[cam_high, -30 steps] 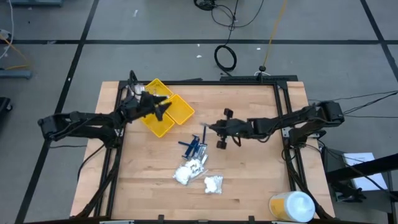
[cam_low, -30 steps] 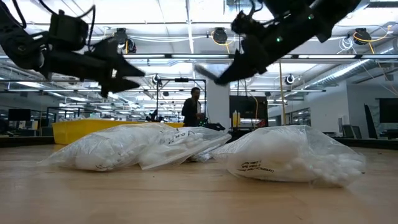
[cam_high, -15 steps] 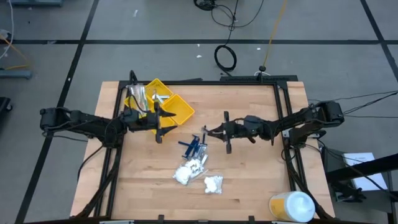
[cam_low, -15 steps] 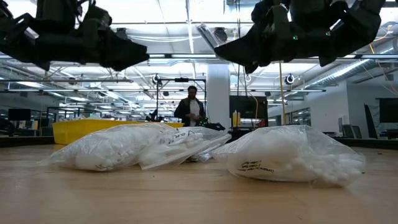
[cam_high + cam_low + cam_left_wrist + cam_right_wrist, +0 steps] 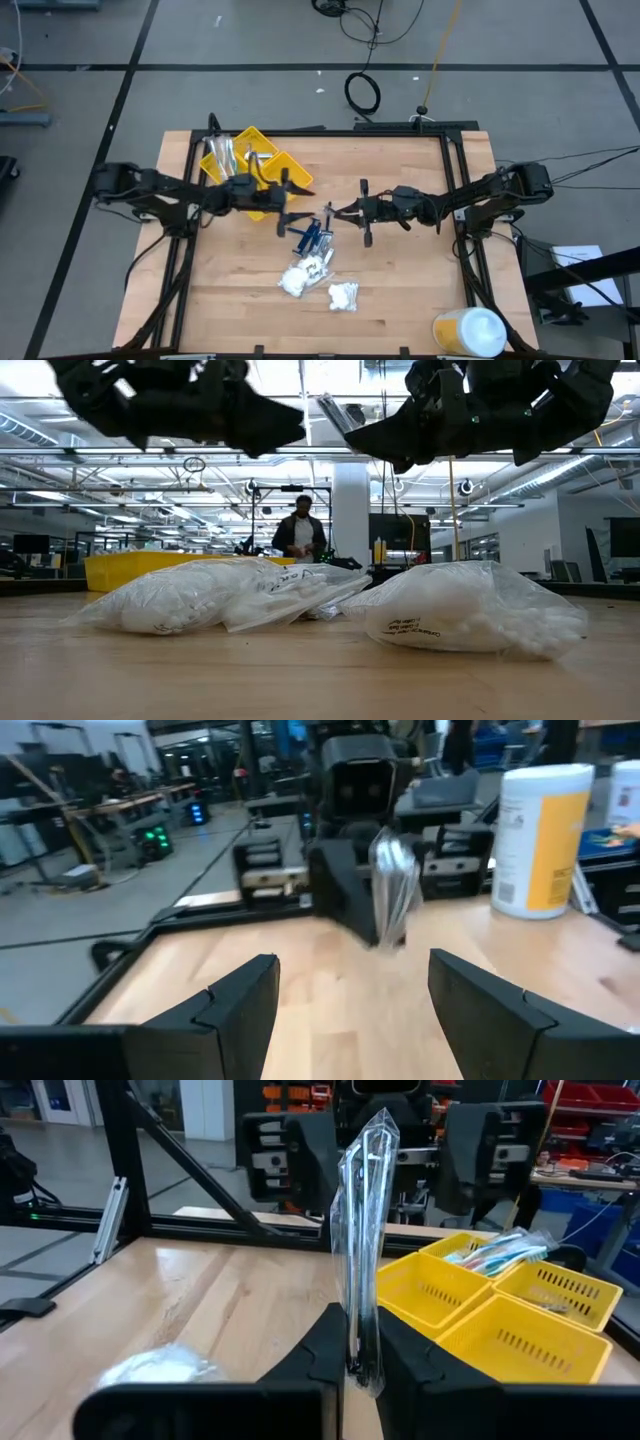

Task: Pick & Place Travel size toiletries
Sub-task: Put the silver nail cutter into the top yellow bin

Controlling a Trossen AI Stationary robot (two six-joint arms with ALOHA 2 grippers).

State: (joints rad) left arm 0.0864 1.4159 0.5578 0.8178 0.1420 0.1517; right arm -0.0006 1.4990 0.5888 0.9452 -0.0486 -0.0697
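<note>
My right gripper (image 5: 360, 1355) hangs above the table's middle (image 5: 336, 212), pointing level toward the left edge, shut on a silvery-clear packet (image 5: 365, 1230). My left gripper (image 5: 350, 1005) faces it from the left (image 5: 287, 205), open, a short way from the packet (image 5: 392, 885). Below them, slim dark blue sticks (image 5: 310, 236) lie on the wood, with two clear bags of white lumps (image 5: 303, 276) (image 5: 343, 295) nearer the front. The yellow tray (image 5: 285, 178) at the back left holds more packets (image 5: 222, 152). My right gripper pinches the packet's lower end (image 5: 362, 1342) between its two fingers, coming level from the table's right side. The packet rises edge-on from the fingers, its free end (image 5: 332, 410) slanting up toward my left gripper, lifted clear of the table.
A large white-and-yellow round container (image 5: 470, 332) stands at the front right corner. A black frame (image 5: 455, 170) runs along the table's sides and back. A person (image 5: 300, 538) stands in the room beyond the far edge.
My left gripper has left the yellow tray and travelled toward the table's right, rising a little and rolling, and now faces the right gripper. My right gripper has tipped up to level, staying in place, so the packet now rises toward the left gripper.
</note>
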